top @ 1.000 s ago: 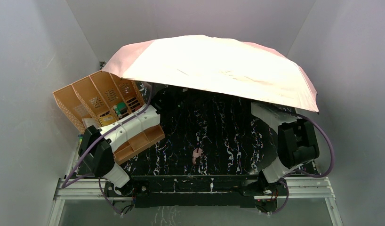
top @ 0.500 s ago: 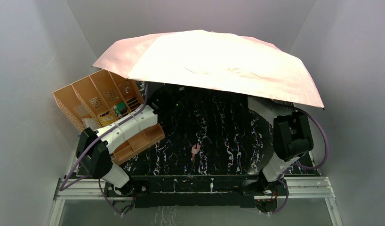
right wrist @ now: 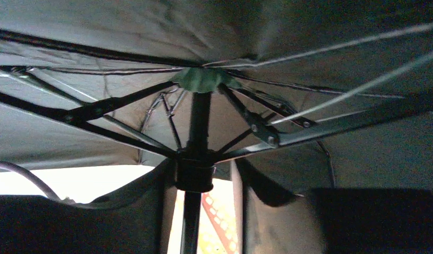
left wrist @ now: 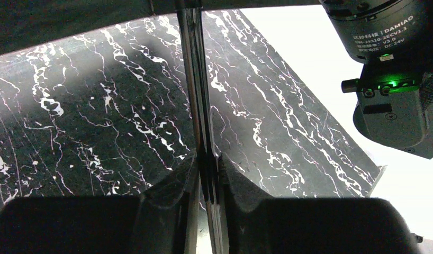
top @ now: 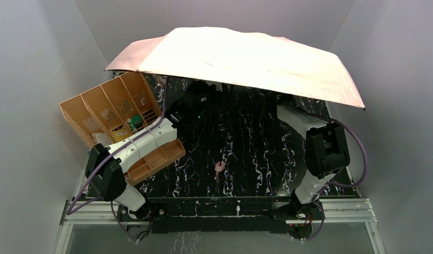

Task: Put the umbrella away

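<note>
The umbrella is open, its shiny pink canopy spread over the back of the table. My left gripper is shut on the thin dark shaft, which runs up between its fingers. In the right wrist view I look up at the black underside, the metal ribs and the shaft with its runner. My right gripper is open around the runner, with a gap on the right side. In the top view the canopy hides the right gripper.
A brown slotted organizer stands at the back left, with a low brown tray under my left arm. A small pink item lies on the black marbled table. My right arm's wrist motor is close to the shaft.
The canopy has risen and shifted toward the back, showing more of the table. My right arm has moved up and a little left under it. The left arm has shifted slightly.
</note>
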You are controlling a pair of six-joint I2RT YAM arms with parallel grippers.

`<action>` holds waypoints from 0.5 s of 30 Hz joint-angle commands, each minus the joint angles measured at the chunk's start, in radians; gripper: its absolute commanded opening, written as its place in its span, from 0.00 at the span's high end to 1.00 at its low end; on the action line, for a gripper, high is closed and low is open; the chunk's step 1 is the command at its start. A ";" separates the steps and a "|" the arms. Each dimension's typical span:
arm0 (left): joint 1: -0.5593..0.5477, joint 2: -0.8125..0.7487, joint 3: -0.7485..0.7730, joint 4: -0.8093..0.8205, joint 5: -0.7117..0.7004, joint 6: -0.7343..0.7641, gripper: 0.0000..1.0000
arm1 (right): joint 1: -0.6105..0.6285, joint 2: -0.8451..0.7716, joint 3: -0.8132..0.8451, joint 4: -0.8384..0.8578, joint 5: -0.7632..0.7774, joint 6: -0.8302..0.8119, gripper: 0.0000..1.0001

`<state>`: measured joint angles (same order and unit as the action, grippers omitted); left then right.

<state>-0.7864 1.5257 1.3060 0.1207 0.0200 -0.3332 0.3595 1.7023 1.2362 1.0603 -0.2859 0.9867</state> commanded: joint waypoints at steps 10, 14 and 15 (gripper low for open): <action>-0.002 -0.071 -0.007 0.001 -0.061 0.040 1.00 | -0.016 -0.029 -0.016 0.105 -0.053 -0.032 1.00; -0.002 -0.072 0.008 0.021 -0.102 0.048 1.00 | -0.007 -0.069 -0.095 0.029 -0.116 -0.044 1.00; -0.002 -0.068 0.018 0.023 -0.111 0.052 1.00 | -0.005 -0.081 -0.124 0.011 -0.121 -0.047 1.00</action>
<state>-0.7853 1.5230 1.2995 0.0948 -0.0330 -0.3252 0.3660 1.6932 1.1889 1.0920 -0.3317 1.0046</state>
